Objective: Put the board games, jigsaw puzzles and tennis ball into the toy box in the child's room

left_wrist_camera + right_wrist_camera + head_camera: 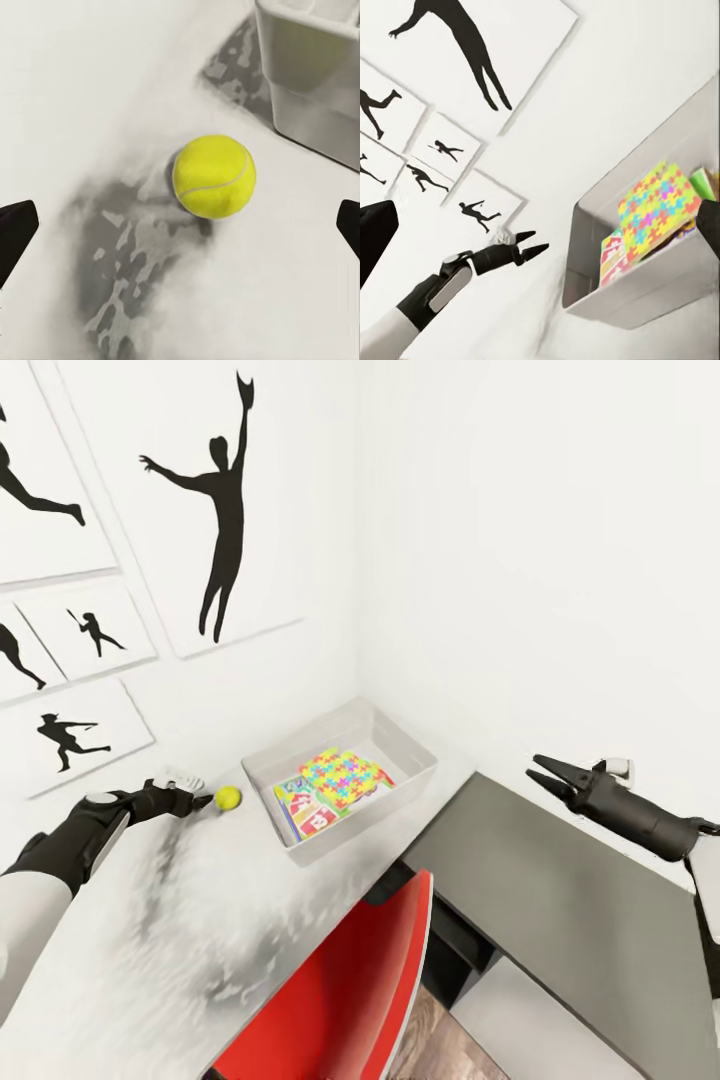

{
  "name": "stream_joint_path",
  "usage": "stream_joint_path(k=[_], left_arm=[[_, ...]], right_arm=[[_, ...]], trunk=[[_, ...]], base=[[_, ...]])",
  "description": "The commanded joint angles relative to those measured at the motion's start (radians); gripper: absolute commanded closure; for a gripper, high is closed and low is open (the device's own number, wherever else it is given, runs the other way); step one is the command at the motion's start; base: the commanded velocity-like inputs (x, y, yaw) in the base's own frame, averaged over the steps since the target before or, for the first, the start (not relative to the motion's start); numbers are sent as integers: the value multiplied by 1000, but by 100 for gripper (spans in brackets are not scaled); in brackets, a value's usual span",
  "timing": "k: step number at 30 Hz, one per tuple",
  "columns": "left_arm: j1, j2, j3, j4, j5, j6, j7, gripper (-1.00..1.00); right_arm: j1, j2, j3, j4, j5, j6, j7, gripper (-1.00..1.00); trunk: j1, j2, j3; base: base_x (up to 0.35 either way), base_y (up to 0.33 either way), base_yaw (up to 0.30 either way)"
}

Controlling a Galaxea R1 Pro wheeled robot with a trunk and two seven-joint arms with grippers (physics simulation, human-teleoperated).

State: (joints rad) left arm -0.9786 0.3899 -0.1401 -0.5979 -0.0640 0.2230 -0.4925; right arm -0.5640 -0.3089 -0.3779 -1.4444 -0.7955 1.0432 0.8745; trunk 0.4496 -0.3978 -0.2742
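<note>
Two arms reach over the table (200,920) in the head view. The left gripper (200,797) sits low over the pale top, its fingers spread, and the tennis ball (228,797) lies on the table just beyond the tips, between the gripper and the toy box (415,750). The box stands in the corner by the white walls. A jigsaw puzzle (345,777) lies on top inside it, with a board game (305,812) under it showing at the near side. The right gripper (545,772) hangs in the air over the lower dark-grey part of the table, empty, its fingers a little apart and pointing toward the box. A red chair (350,980) stands at the table's edge. Black silhouette pictures (225,490) hang on the left wall.

From the left wrist, the ball (214,176) rests on the table between the two dark fingertips (15,232), which stand wide apart and do not touch it. A corner of the box (307,75) is just beyond the ball.

From the right wrist, the left gripper (538,244) shows with its fingers spread, short of the box (585,247). The puzzle (656,210) leans inside it over the game (611,259). The wall pictures (457,52) hang behind.
</note>
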Motion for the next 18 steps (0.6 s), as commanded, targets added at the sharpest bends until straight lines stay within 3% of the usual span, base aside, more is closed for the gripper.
stream_joint_path(k=[1, 5, 9, 14, 18], left_arm=[[-8, 2, -2, -2, -7, 4, -4, -100], [-22, 1, -3, -2, -7, 5, -8, -100], [-24, 4, -4, -2, -8, 4, -9, -100], [-27, 6, -5, -3, -12, -2, -10, -100], [-29, 8, -6, -6, -47, -7, -21, -100]], right_arm=[[-52, 1, 33, 42, 3, 4, -52, -100], [-196, 19, 113, 151, 2, 4, -270, -100], [-271, 53, 133, 210, 0, 4, -410, -100], [-289, 65, 139, 229, -1, 4, -454, -100], [-289, 66, 140, 232, -1, 4, -459, -100]], trunk=[[0, -2, -4], [0, -2, -10], [0, -2, -17], [0, -2, -25], [0, -2, -31]], base=[[0, 0, 0], [0, 0, 0], [0, 0, 0], [0, 0, 0], [0, 0, 0]])
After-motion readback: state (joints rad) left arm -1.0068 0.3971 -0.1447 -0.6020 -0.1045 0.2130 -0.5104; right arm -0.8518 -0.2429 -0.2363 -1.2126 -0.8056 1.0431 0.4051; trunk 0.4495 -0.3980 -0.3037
